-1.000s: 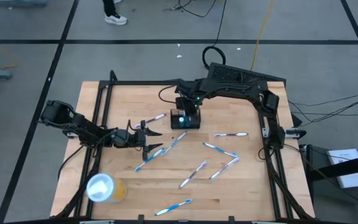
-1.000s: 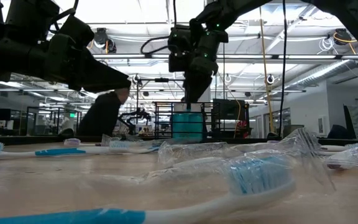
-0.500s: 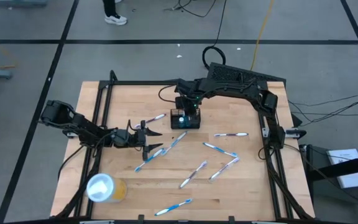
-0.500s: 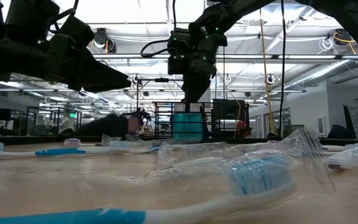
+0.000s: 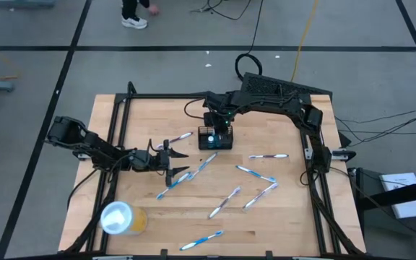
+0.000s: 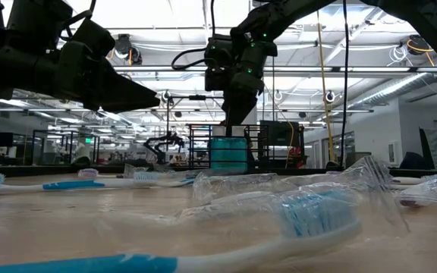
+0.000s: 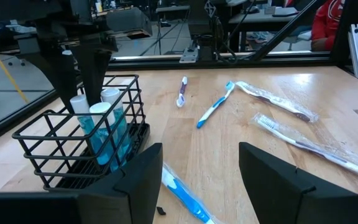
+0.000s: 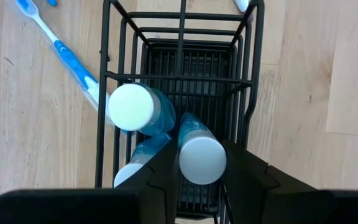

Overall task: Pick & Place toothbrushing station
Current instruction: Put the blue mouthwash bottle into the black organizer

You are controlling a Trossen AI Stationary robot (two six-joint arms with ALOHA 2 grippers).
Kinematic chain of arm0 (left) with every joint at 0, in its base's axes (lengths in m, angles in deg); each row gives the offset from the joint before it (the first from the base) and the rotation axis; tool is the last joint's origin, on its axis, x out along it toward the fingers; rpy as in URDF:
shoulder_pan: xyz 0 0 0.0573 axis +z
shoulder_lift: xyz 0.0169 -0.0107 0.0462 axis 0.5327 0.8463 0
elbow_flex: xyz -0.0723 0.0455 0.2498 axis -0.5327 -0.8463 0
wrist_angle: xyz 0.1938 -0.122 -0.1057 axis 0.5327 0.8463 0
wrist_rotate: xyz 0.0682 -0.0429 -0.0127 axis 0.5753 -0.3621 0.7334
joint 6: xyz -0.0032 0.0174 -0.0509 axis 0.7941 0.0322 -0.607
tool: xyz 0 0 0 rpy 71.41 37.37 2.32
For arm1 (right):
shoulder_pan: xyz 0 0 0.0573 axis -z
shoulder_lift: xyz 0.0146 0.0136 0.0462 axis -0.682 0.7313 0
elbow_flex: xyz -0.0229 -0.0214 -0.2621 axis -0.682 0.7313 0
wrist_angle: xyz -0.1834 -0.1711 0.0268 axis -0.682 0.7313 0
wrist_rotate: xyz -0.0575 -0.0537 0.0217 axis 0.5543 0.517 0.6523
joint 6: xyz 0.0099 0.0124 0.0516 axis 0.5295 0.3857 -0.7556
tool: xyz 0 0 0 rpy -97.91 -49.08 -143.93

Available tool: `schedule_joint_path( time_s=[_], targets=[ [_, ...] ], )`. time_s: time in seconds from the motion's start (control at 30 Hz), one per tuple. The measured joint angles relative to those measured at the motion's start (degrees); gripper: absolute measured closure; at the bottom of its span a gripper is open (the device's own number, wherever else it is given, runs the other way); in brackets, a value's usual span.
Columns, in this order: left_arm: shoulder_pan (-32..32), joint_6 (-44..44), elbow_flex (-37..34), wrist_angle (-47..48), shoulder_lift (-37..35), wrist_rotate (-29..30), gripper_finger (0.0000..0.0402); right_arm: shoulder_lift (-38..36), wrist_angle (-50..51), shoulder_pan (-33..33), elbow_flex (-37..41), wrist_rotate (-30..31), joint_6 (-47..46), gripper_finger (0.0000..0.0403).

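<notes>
Right now the right gripper [image 5: 217, 134] hangs straight over the toothbrushing station [image 5: 216, 138], a small black wire basket that sits on the wooden table [image 5: 287, 202] at about 12 o'clock from the table's middle. In the right wrist view, its two dark fingers [image 8: 246, 171] pinch a blue tube with a white cap [image 8: 199, 155], and that tube points down into one box of the basket. Two more blue tubes with white caps [image 8: 132, 107] already stand in the basket, close beside it.

The left gripper [image 5: 170, 159] waits low over the table at about 9 o'clock from the middle. Its fingers [image 7: 140, 177] are spread wide and hold nothing. From its own camera the basket [image 7: 79, 146] stands just ahead, with the tubes poking up out of it.

Many toothbrushes [image 5: 224, 202] lie flat on the wood, from about 2 o'clock round through 6 to 10 o'clock, some in clear wrap. A yellow cup with a white lid [image 5: 121, 218] stands near the 7 o'clock corner.

The step looks like putting this tube into the basket. It seems nearly in. Next, the right gripper would need to let go gently, so the tube stays standing, and then lift straight up so it does not catch the thin wires or bump the other tubes. After that, the toothbrushes on the table probably need picking up too.
</notes>
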Motion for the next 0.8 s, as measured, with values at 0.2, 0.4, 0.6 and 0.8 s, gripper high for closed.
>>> schedule_joint_path(
  time_s=[0.2,0.4,0.6,0.8],
  targets=[
    [0.0,-0.02,0.0,0.0,-0.02,0.0,0.0186,0.02,0.02,-0.02,0.02,0.0,-0.02,0.0314],
    [0.0,-0.02,0.0,0.0,0.0,0.0,0.0186,0.02,0.04,-0.02,0.01,-0.04,-0.02,0.0314],
    [0.0,-0.02,0.0,0.0,0.0,-0.02,0.0186,0.02,0.48,-0.04,0.02,-0.2,-0.04,0.0314],
    [0.0,-0.02,0.0,0.0,0.0,-0.02,0.0186,0.02,0.5,-0.04,0.0,-0.2,-0.86,0.0314]
  ],
)
